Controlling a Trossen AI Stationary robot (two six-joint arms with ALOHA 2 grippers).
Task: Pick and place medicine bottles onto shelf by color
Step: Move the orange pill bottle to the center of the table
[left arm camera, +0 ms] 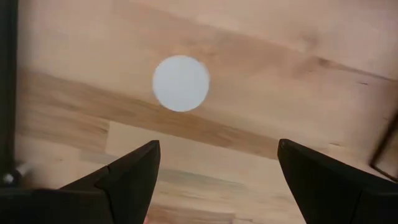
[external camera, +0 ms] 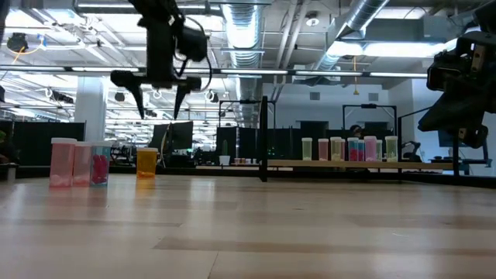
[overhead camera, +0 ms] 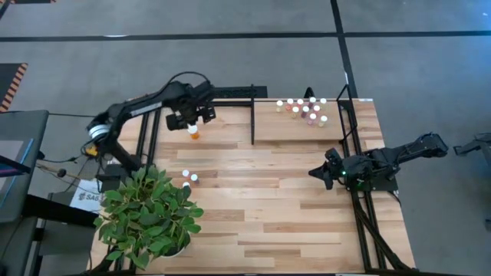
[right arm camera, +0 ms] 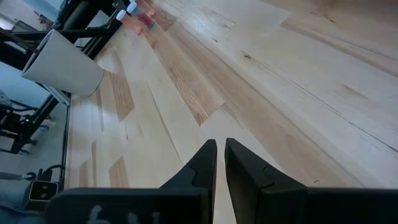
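On the plank desk (overhead camera: 261, 207) I have my left hand (overhead camera: 189, 119) spread wide and empty above the orange bottle (overhead camera: 193, 132), well left of the shelf (overhead camera: 265, 129), ready to drop over its cap, while my right hand (overhead camera: 326, 170) waits closed beside the shelf.

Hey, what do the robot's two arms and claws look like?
Both arms are black and jointed. The left arm has a white-and-orange band near its base and black cables looping over its wrist. Each claw, left and right, has two flat, tapered black fingers. A green light glows on the right arm.

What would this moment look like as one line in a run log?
left gripper: open, above orange bottle | right gripper: shut, waiting at table's right edge | shelf: vials grouped around the middle
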